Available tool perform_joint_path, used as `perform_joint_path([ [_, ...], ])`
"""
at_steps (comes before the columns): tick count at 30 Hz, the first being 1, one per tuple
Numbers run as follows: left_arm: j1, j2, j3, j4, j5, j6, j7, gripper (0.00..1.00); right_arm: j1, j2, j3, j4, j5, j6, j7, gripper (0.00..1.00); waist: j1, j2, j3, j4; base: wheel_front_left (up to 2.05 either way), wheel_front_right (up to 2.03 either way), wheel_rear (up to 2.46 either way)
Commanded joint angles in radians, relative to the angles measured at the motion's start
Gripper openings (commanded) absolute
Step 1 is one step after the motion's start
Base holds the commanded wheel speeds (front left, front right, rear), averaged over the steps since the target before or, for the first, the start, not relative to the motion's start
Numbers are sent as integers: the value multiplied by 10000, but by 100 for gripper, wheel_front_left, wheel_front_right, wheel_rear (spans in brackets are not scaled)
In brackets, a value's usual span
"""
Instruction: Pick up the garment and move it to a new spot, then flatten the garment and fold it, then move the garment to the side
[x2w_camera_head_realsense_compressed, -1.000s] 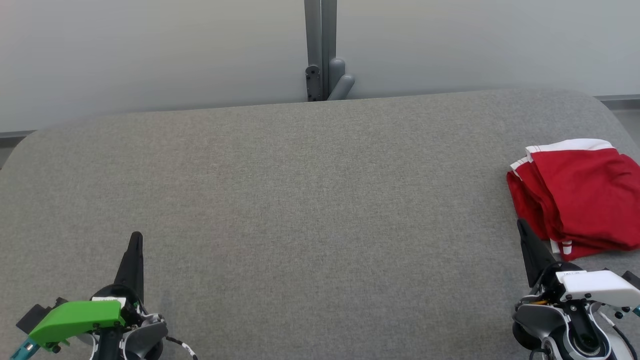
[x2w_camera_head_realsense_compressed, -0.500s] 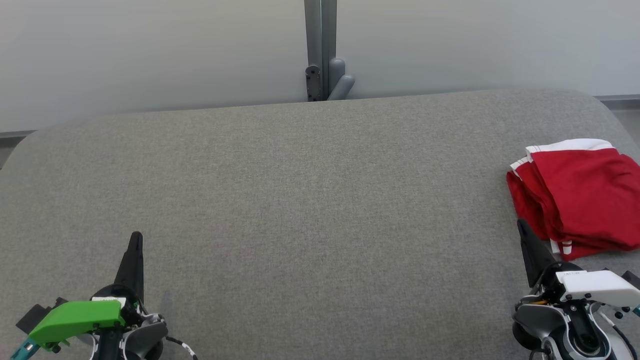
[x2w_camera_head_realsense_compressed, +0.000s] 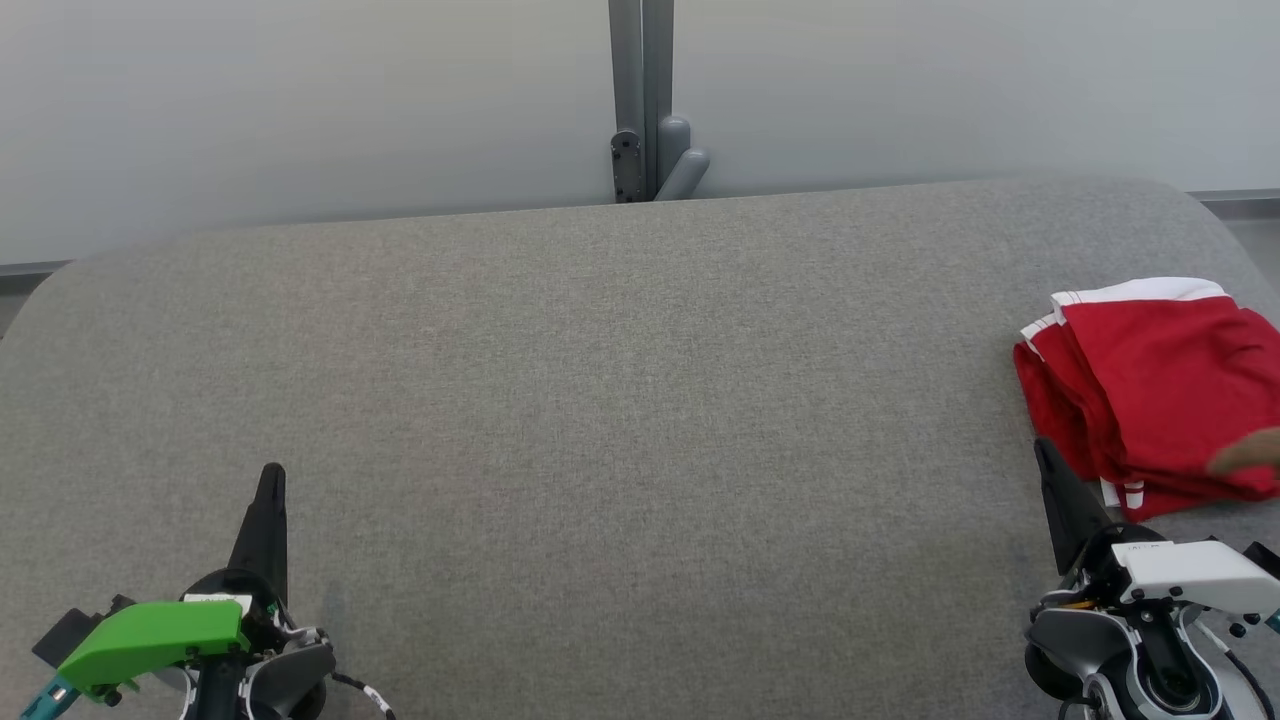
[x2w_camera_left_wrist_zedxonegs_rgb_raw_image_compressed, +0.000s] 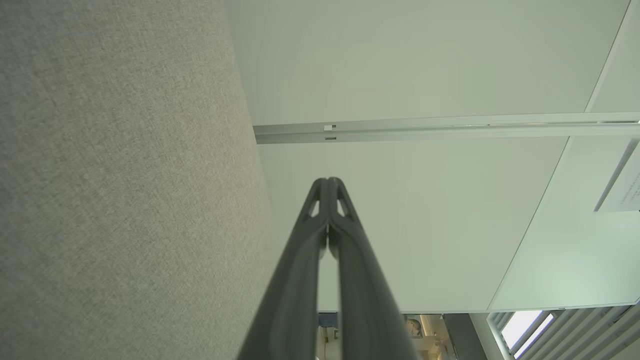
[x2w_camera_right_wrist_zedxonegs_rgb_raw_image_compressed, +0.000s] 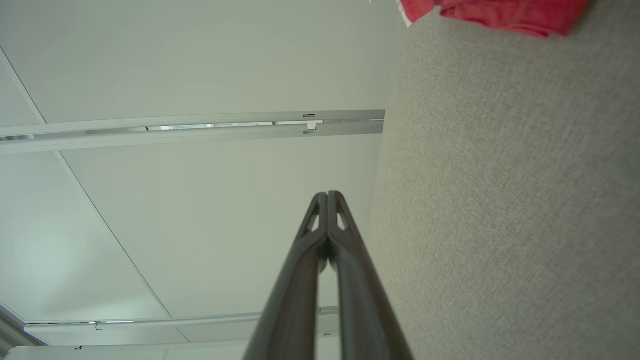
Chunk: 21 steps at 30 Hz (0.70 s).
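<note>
A folded red garment (x2w_camera_head_realsense_compressed: 1160, 385) with white trim lies at the right edge of the grey table (x2w_camera_head_realsense_compressed: 620, 400); a strip of the garment (x2w_camera_right_wrist_zedxonegs_rgb_raw_image_compressed: 495, 12) also shows at the top of the right wrist view. My right gripper (x2w_camera_head_realsense_compressed: 1042, 450) sits at the lower right, shut and empty, its tips just left of the garment's near corner without touching it. At the lower left my left gripper (x2w_camera_head_realsense_compressed: 272, 472) is shut and empty, far from the garment. Both pairs of fingers are pressed together in the wrist views: the left gripper (x2w_camera_left_wrist_zedxonegs_rgb_raw_image_compressed: 328, 180) and the right gripper (x2w_camera_right_wrist_zedxonegs_rgb_raw_image_compressed: 327, 193). A blurred part of a hand (x2w_camera_head_realsense_compressed: 1250, 452) overlaps the garment at the right edge.
A pale wall with a grey vertical post (x2w_camera_head_realsense_compressed: 640, 100) stands behind the table's far edge. The table's corners are rounded. A wide stretch of grey fabric lies between the two grippers.
A blurred part of a hand has come in at the right edge over the garment. Both grippers and the garment stay where they were.
</note>
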<state>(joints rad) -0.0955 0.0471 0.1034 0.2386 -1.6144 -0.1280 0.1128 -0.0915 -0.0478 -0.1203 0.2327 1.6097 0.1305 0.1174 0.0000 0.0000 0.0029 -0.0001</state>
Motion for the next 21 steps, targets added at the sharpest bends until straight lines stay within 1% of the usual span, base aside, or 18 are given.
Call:
perform_joint_path([
  [1,-166,59,51,4,-3,-56,3,0,-85,-47,-1,-29,80,4,14,0,0,0,0,0,0,0,0],
  [21,-166,60,50,4,-3,-56,3,0,-85,-47,-1,-29,80,4,14,0,0,0,0,0,0,0,0],
])
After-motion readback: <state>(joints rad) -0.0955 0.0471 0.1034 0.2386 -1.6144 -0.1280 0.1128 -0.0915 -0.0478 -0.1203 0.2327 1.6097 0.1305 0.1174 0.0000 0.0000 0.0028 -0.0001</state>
